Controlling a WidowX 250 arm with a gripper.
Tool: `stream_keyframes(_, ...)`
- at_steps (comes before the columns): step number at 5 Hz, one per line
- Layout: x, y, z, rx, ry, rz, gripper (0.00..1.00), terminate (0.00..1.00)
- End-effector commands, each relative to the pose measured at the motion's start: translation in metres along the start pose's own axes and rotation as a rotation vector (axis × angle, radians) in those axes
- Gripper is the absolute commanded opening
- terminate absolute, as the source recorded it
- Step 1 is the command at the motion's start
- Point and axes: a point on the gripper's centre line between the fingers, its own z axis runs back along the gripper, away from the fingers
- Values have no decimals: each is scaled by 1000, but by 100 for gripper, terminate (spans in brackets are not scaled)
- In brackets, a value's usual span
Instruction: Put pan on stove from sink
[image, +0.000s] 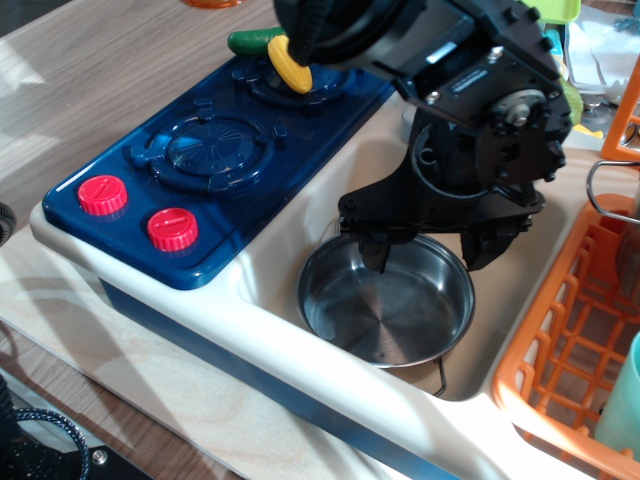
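Observation:
The shiny steel pan (385, 302) lies flat in the cream sink (275, 268), one wire loop handle showing at its front. My black gripper (428, 255) hangs open over the pan's far rim. One fingertip (376, 254) is inside the rim and the other (480, 250) is at the far right edge. It holds nothing. The dark blue stove (215, 150) with two red knobs sits to the left. Its near burner (202, 148) is bare. A yellow toy corn (290, 62) lies on the far burner.
An orange dish rack (580, 330) stands right of the sink, with a steel wire handle (600, 185) above it. A green toy vegetable (252, 40) lies behind the stove. The arm's bulk hides the sink's back part.

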Motion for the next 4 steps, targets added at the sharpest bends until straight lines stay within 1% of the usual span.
stream_keyframes(1, 9, -1, -6, -51, -2, 26, 100, 0)
stream_keyframes(2, 4, -1, -12, -79, 10, 9, 100, 0)
stream_keyframes(3, -3, -3, -16, -90, 30, 18, 100, 0)
stream_keyframes(4, -6, -6, -20, -90, 44, 36, 0, 0)
